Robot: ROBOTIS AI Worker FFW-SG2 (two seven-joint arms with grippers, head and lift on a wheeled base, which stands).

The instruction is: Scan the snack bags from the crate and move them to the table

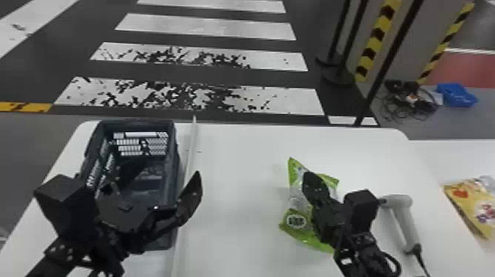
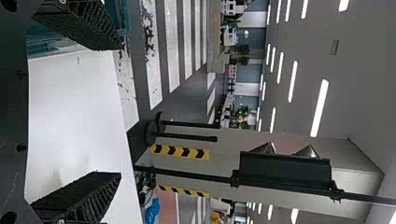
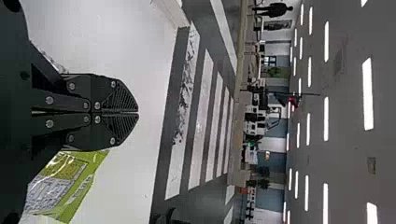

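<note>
In the head view my left gripper (image 1: 168,172) stands open over the dark crate (image 1: 176,184) on the left of the table (image 1: 235,228); its arm hides part of the crate. The left wrist view has the same gripper (image 2: 119,111) with its fingers wide apart and nothing between them. Over the green snack bag (image 1: 300,224) is my right gripper (image 1: 310,177), covering part of the bag. In the right wrist view this gripper (image 3: 137,112) is shut with nothing held, and the green bag (image 3: 70,186) lies on the table beyond it. A light grey scanner (image 1: 404,217) lies right of the right gripper.
A pale strip (image 1: 190,154) runs along the table beside the crate's right side. Farther right, a yellow snack bag (image 1: 475,206) lies on an adjoining white surface. Behind the table stand a dark pole (image 1: 386,62) and, on the floor, a blue container (image 1: 456,95).
</note>
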